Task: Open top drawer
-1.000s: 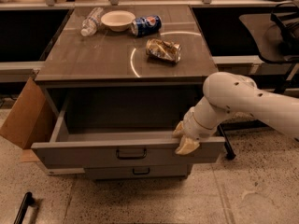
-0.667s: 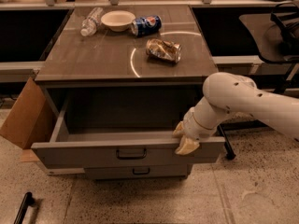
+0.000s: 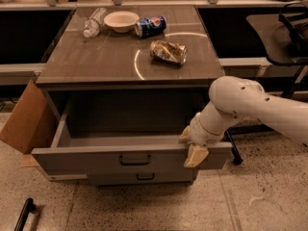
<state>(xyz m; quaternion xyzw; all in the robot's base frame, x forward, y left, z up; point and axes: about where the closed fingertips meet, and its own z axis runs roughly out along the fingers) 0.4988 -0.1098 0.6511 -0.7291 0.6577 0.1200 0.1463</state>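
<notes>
The top drawer (image 3: 91, 159) is a wide grey drawer with a small dark bar handle (image 3: 135, 160). It stands pulled far out from under the counter, and its inside looks bare. My gripper (image 3: 190, 146) sits at the right end of the drawer's front panel, at its top edge, well to the right of the handle. My white arm (image 3: 250, 105) comes in from the right. A narrower grey drawer (image 3: 144, 178) with a like handle shows just below, pushed in.
On the counter (image 3: 96, 61) lie a plastic bottle (image 3: 94, 22), a white bowl (image 3: 121, 20), a blue soda can (image 3: 150, 26) and a crumpled metal can (image 3: 168, 51). A cardboard box (image 3: 26, 121) leans at the left. A dark chair (image 3: 288, 28) stands at the right.
</notes>
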